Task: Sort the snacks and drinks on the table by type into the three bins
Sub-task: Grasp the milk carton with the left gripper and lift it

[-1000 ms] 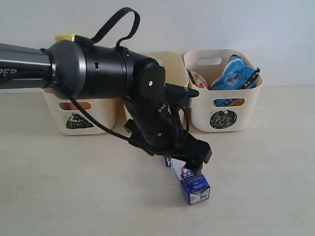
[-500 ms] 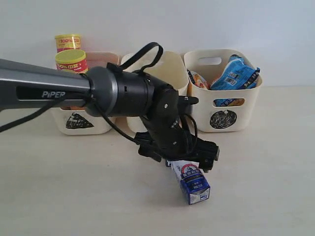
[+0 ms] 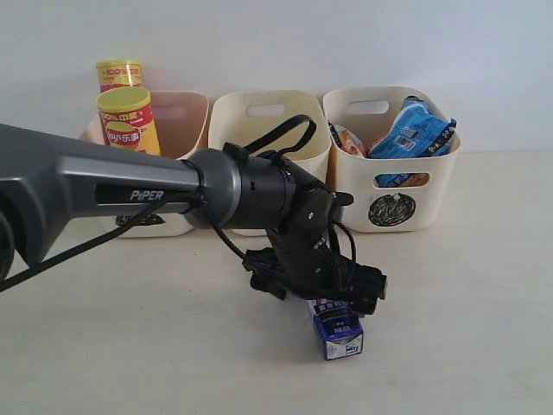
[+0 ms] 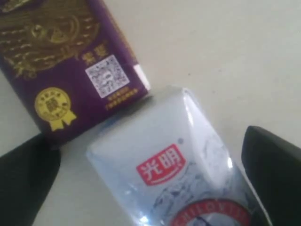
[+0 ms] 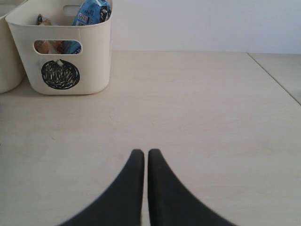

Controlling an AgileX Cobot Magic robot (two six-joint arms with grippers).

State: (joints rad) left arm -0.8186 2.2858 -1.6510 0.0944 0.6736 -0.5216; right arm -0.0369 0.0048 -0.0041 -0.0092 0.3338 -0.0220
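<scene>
Pale beige table, white wall behind.

Bins: three, cream, in a row at the far edge. Left bin holds two yellow-lidded tubes. Right bin, circle mark, holds a blue packet and an orange-white one. Middle bin: contents cannot be told.

Blue carton: lying on its side at near centre, one end towards the viewer. Judged light, with stiff card walls that dent if squeezed hard; the glossy skin is likely slippery. Best taken across the two flat long sides at mid-body, clear of the folded end.

Purple carton: lying just beside the far end of the blue one, seemingly touching; hidden in the exterior view. It could be nudged by a closing finger.

Left gripper: set low over the blue carton, jaws spread wide to either side, nothing gripped.

Right gripper: fingers pressed together, nothing held, over bare table to the right.
</scene>
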